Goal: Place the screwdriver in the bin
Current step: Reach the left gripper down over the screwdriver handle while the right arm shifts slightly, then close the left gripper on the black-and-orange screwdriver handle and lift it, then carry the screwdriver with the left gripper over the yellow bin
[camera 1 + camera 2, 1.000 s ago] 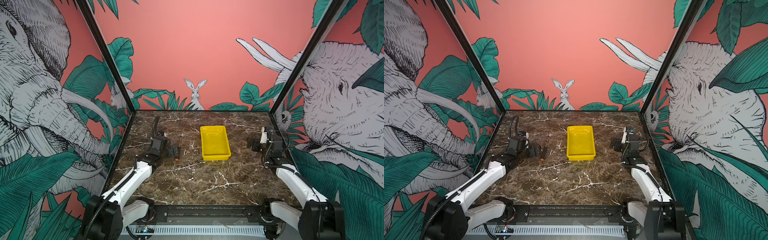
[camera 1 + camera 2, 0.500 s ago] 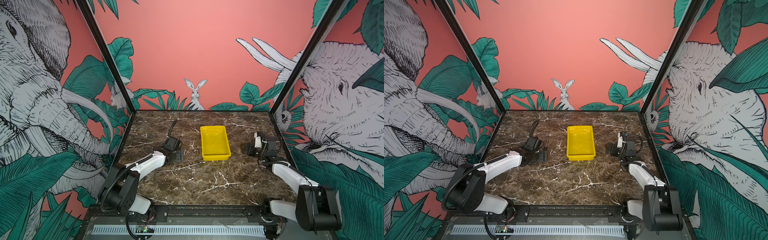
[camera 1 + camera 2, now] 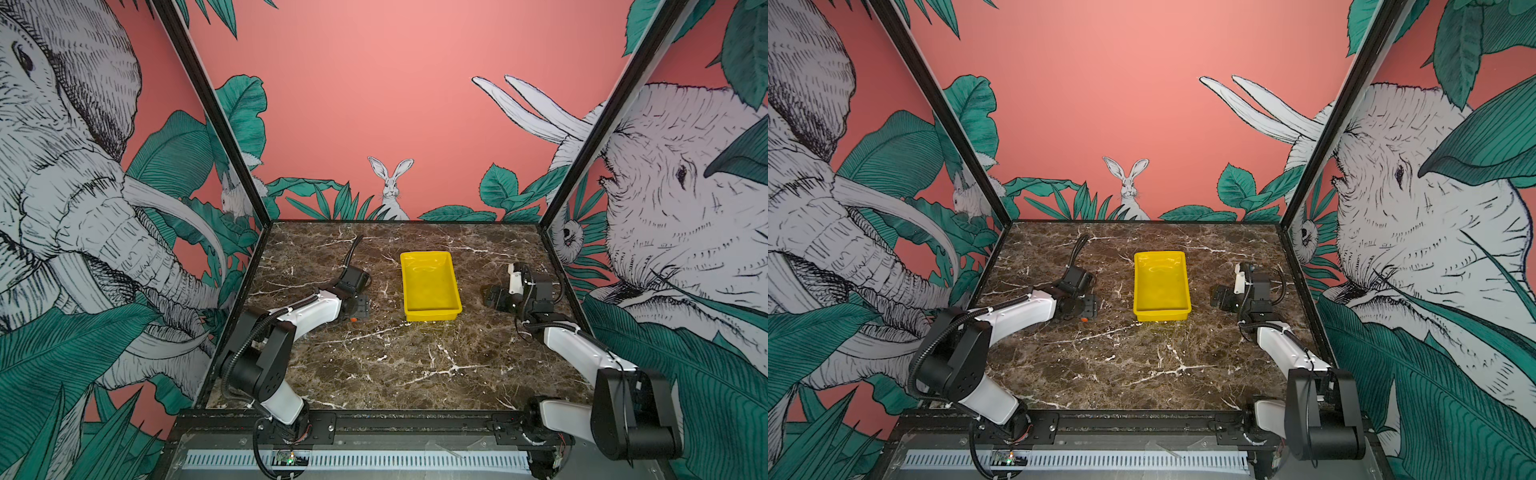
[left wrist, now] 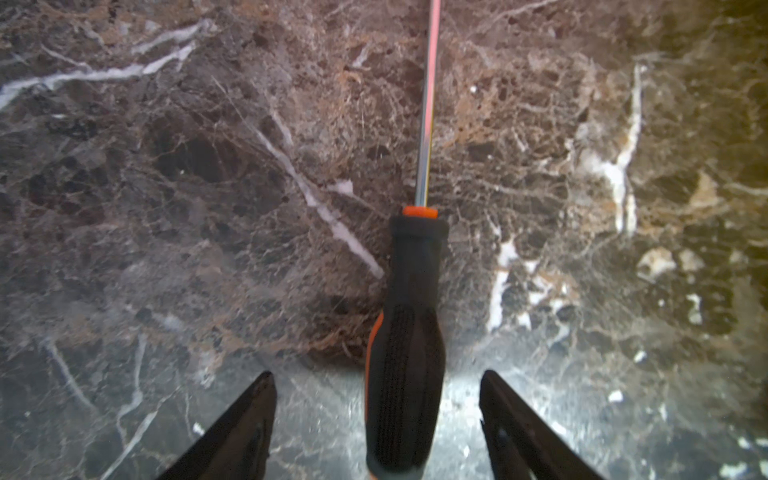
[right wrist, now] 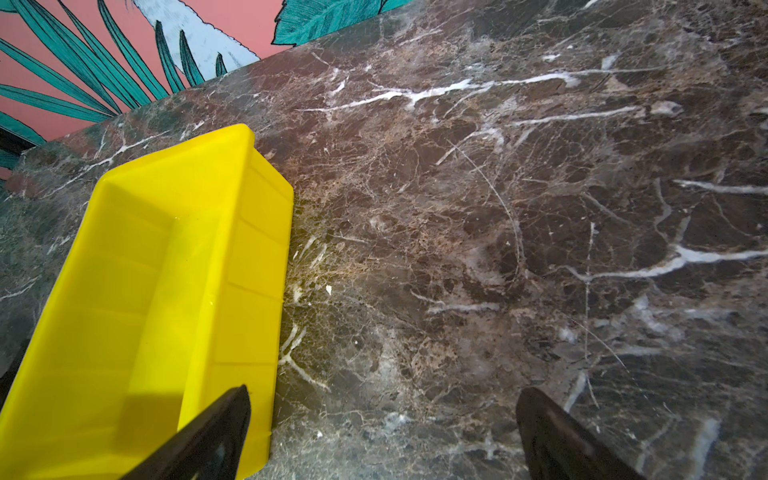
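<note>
Black-handled screwdriver [image 4: 405, 353], flat on bench [image 3: 395, 365] at 9 o'clock of the bin [image 3: 432, 315], likely light, stiff, grippy: pinch mid-handle, not slick shaft; left jaws part-open astride it, no contact; right jaws wide, empty.

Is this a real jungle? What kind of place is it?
Not a jungle: probably a robot practice booth. The rabbit is painted on the wall, and the left arm and right arm reach over a marble-look table holding a yellow bin.
</note>
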Robot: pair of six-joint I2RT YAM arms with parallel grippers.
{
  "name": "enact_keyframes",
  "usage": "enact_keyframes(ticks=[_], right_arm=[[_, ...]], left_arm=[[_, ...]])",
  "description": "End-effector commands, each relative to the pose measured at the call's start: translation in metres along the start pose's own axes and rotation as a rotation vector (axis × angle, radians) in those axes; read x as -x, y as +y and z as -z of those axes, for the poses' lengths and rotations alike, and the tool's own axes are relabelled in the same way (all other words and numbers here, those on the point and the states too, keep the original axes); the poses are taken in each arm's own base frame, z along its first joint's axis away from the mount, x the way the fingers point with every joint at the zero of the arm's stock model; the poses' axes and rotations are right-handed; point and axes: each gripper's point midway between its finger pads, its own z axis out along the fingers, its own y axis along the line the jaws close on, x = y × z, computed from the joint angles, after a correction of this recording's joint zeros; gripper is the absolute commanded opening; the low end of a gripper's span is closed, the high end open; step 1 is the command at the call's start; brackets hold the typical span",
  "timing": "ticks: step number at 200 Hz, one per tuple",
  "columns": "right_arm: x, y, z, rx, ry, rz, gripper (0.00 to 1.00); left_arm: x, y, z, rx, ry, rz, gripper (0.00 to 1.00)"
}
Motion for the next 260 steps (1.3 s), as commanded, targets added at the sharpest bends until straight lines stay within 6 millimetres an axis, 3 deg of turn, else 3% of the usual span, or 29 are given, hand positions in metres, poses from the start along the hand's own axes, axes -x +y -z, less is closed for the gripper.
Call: enact_keyframes(ticks=[1,16,46,102,112,149,164,222,260], right_arm=[[0.006,0.006,0.003,0.027,-0.032,0.003,0.99],[0.008,0.007,0.003,0.034,-0.042,0.001,0.99],[0.006,0.007,0.002,0.038,-0.039,0.003,0.99],[0.006,0.006,-0.004,0.039,-0.021,-0.002,0.99],[0.005,0.007,-0.003,0.040,-0.014,0.000,0.99],[0.006,0.007,0.001,0.035,-0.026,0.003,0.99],[0.006,0.005,0.004,0.023,-0.038,0.003,0.99],[0.008,0.008,0.010,0.035,-0.056,0.005,0.99],[0.010,0.010,0.010,0.043,-0.066,0.002,0.99]], left_arm=[[0.006,-0.001,0.000,0.017,0.000,-0.010,0.68],[0.005,-0.004,-0.005,0.011,0.012,-0.010,0.67],[0.006,-0.004,-0.009,0.020,0.016,-0.010,0.51],[0.004,-0.007,-0.017,0.014,0.030,-0.016,0.48],[0.004,-0.007,-0.019,0.019,0.030,-0.015,0.42],[0.003,-0.007,-0.023,0.024,0.033,-0.010,0.40],[0.003,-0.007,-0.022,0.021,0.031,-0.009,0.33],[0.010,0.002,0.006,0.033,-0.041,0.009,0.00],[0.027,-0.008,0.042,0.051,-0.140,-0.064,0.00]])
